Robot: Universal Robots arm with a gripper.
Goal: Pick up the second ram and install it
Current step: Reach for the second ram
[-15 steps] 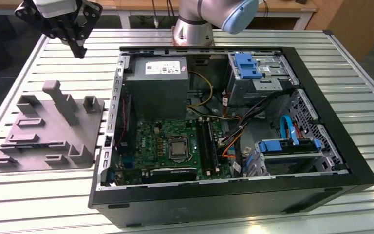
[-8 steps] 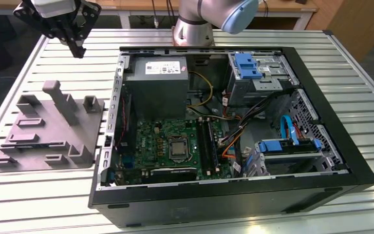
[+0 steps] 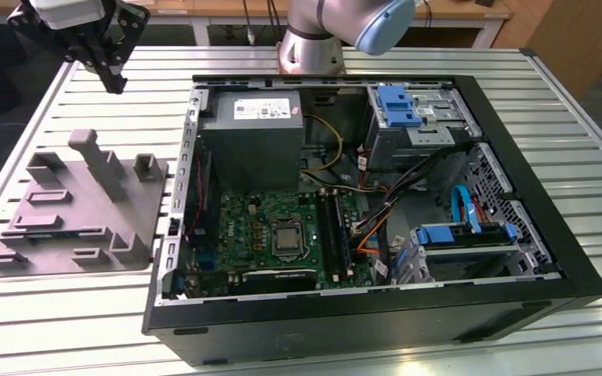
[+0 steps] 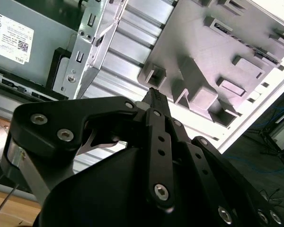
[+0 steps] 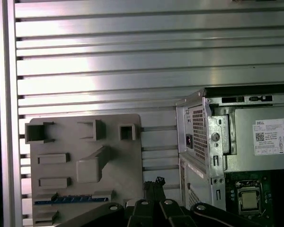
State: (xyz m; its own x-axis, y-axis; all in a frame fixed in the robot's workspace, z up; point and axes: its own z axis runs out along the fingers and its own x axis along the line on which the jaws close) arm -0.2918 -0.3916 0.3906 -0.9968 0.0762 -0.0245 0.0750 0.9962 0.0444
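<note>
One blue-green stick, the second ram [image 5: 71, 199], sits on edge in a low holder of the grey block [image 5: 125, 161]. In the first wrist view we see it as a thin strip along the block's margin. It is not yet picked up. Its long axis runs with the slats [image 5: 132, 71] of the tabletop [image 3: 60, 321]. By our judgement that puts it across the line of the black slot rails [image 3: 332, 227] on the motherboard [image 3: 264, 227], which run crosswise to those slats in the exterior view.

The claw [image 3: 119, 83] hangs high over the far corner of the tabletop at the exterior view's left, well apart from the block and from the open case [image 3: 385, 317]. From there the block lies nearer the camera, and we judge that the ram sits at the end of the block farther from the claw. In the first wrist view the claw's tips show between the block and the case, with the ram off to the block side, away from the case. The claw is narrow, its fingers [image 4: 156, 142] drawn together, and it holds nothing.

By count we have one arm [image 3: 332, 23], one claw, one grey block, one case and one ram on the block. The slot rails stand close together. We make out at least two, and we cannot tell whether any of them already carries a stick.
</note>
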